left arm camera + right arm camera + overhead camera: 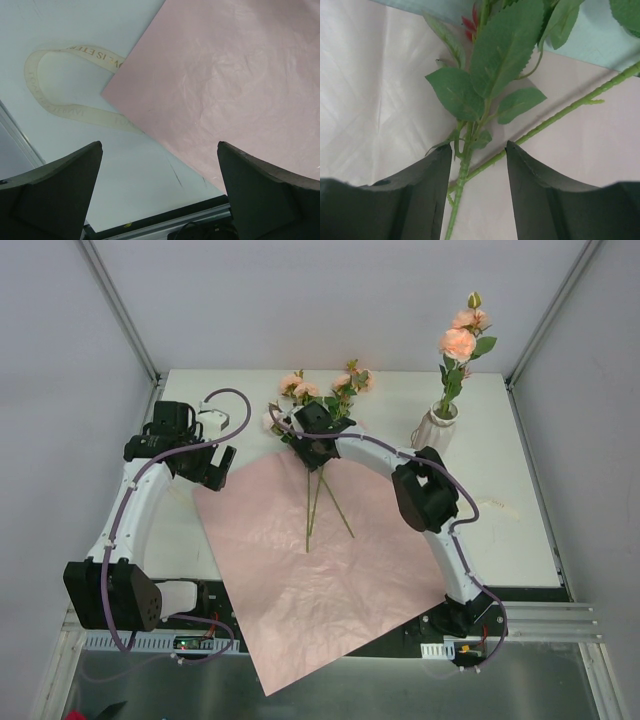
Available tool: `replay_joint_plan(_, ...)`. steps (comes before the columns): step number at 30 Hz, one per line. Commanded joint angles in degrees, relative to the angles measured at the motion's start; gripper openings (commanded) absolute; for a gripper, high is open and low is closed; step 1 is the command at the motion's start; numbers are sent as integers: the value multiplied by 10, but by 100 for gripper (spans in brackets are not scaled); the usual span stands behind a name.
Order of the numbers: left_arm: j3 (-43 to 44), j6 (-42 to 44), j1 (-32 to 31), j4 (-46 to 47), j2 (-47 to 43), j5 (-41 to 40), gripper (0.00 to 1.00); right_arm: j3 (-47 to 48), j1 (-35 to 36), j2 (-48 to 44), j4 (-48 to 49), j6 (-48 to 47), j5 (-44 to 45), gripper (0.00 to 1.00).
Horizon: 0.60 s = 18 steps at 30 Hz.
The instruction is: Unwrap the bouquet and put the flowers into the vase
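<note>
The pink paper [310, 580] lies spread flat on the table, unwrapped. Several peach roses [325, 390] rest at its far edge, their green stems [315, 510] crossing on the sheet. My right gripper [318, 452] is lowered over those stems. In the right wrist view the right gripper [479, 147] is open, with a leafy stem [465, 165] and a thinner stem [560, 116] crossing between the fingers, and neither finger presses on them. The off-white vase [436, 427] stands at the back right with one rose spray [459, 340] in it. My left gripper [222, 468] hangs wide open and empty, the left gripper [160, 145] above the paper's left edge.
A cream ribbon [60, 107] loops on the white table just left of the paper [225, 90]. The table's near edge and a metal rail [165, 222] run below the left gripper. Grey walls enclose the table on three sides.
</note>
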Motion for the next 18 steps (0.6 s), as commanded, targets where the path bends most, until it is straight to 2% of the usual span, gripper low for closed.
replay_joint_plan(1,-4,12,7,-3,5,3,99,28,-1,13,0,4,-13,50)
replay_joint_plan(5,-3,14,7,-4,12,-2,99,31,-3,22,-2,6,-12,48)
replay_joint_plan(8,-1,15,7,-4,12,0,99,35,-3,31,-5,12,-16,42)
replay_joint_plan(11,-2,15,7,-4,11,-1,99,35,-2,33,-3,23,-25,29)
replay_joint_plan(12,-4,14,7,-3,10,-2,99,35,-3,31,-2,25,-27,20)
replay_joint_plan(14,-6,15,7,-3,9,-3,99,31,-3,25,3,34,-28,13)
replay_joint_plan(15,-8,15,7,-4,6,-5,99,25,-3,13,7,37,-28,6)
replay_joint_plan(16,-8,15,7,-4,5,-7,99,23,-4,6,11,42,-28,2)
replay_joint_plan(18,-7,15,7,-4,-1,-12,99,11,-4,-19,19,47,-30,1)
